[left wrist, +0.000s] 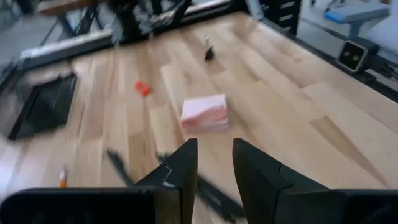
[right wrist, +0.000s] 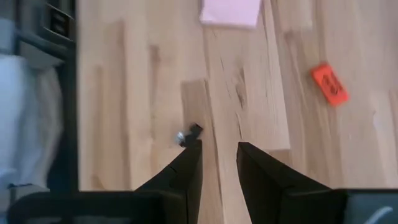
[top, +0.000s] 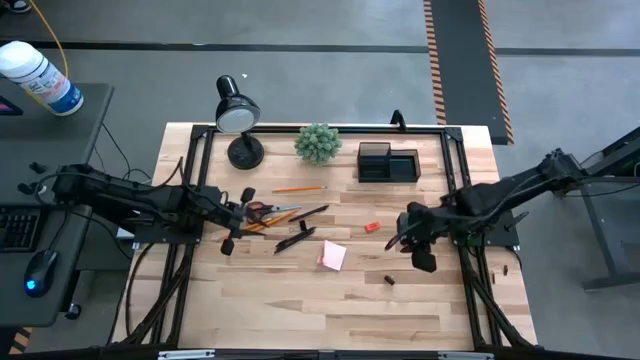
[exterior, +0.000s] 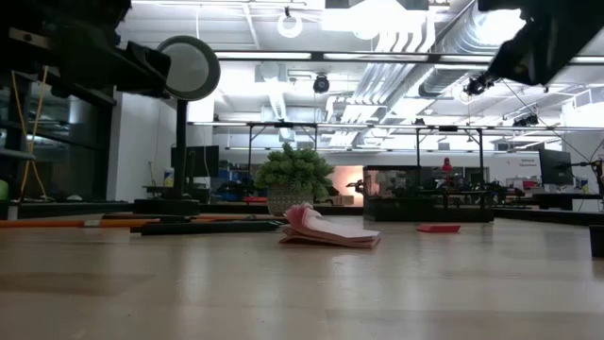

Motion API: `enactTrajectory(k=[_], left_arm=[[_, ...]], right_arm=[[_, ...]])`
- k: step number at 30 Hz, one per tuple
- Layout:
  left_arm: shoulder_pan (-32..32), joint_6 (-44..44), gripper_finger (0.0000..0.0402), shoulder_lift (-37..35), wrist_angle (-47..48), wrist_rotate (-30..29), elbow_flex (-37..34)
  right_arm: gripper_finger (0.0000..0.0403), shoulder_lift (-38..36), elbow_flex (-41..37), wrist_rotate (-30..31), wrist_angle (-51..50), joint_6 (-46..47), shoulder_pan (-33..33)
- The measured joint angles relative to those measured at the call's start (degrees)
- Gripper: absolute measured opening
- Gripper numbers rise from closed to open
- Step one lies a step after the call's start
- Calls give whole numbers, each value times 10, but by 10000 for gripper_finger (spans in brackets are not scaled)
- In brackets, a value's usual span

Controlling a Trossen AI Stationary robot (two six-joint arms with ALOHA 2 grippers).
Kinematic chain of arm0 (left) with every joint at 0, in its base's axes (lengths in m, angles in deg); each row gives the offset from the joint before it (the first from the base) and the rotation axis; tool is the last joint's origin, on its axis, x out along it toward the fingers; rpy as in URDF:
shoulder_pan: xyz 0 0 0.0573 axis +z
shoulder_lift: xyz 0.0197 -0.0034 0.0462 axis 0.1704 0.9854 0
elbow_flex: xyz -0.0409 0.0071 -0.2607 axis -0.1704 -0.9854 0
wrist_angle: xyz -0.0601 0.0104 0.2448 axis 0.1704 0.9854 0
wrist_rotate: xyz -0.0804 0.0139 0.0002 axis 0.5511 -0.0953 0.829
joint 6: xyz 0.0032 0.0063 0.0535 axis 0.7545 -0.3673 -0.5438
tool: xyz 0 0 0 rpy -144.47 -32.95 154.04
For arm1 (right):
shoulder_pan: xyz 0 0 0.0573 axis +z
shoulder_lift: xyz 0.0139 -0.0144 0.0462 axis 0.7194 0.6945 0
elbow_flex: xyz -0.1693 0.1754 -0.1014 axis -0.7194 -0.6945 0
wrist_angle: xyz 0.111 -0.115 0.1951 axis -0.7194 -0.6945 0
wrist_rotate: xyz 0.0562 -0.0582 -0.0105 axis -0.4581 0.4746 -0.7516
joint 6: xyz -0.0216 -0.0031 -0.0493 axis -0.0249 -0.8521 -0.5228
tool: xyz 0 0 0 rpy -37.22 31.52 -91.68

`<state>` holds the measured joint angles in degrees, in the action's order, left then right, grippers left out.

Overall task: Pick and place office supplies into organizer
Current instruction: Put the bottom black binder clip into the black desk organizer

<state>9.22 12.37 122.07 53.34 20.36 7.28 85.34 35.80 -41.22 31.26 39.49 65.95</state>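
Landmark: the pink sticky-note pad [top: 333, 256] lies near the middle of the wooden table [top: 300, 310]; every place below is given from it.
Tiny black piece: the small dark piece [top: 389, 281] sits on the near side of the pad, toward the right arm.
Right gripper: the right gripper [top: 408, 240] hangs above the table to the pad's right; its jaws stand apart with nothing between them, as its wrist view shows.
Pens and pencils: black pens [top: 296, 238] lie just left of the pad, with an orange pencil [top: 298, 188] farther back.
Scissors: the red-handled scissors [top: 268, 211] lie left of the pad, just beside the left gripper.
Left gripper: the left gripper [top: 236, 216] hovers over the pile left of the pad, jaws apart and empty.
Eraser: the small red eraser [top: 372, 227] lies just behind the pad, to the right.
Organizer: the black organizer [top: 388, 163] stands well behind the pad at the far edge; as far as the overhead view shows, its compartments hold nothing.
Progress: judged from this, no supply is in the organizer yet, so every item is left to do.
Not for sorting: the green plant ball [top: 318, 143] and desk lamp [top: 238, 115] stand far behind the pad.
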Motion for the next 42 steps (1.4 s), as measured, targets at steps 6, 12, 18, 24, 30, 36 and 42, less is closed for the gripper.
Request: enactTrajectory(k=[6, 12, 18, 24, 30, 36, 42], left_arm=[[-53, -40, 90, 44, -84, -43, 0], [-85, -79, 90, 61, -132, -98, 0], [-84, -82, 90, 62, -144, -101, 0], [-84, -87, 90, 61, -161, -129, 0], [-84, -124, 90, 61, -202, -131, 0], [-84, -164, 90, 61, -216, -131, 0], [-84, -172, 90, 61, -216, -131, 0]], right_arm=[[91, 46, -4, 3, 8, 50, 32], [91, 73, -4, -42, 18, 122, 66], [91, 82, -4, -27, 36, 143, 95], [91, 82, -4, 5, 65, 154, 98], [111, 103, -4, 7, 64, 175, 97], [164, 167, -4, -3, 70, 234, 93], [199, 222, -4, -51, 96, 275, 80]])
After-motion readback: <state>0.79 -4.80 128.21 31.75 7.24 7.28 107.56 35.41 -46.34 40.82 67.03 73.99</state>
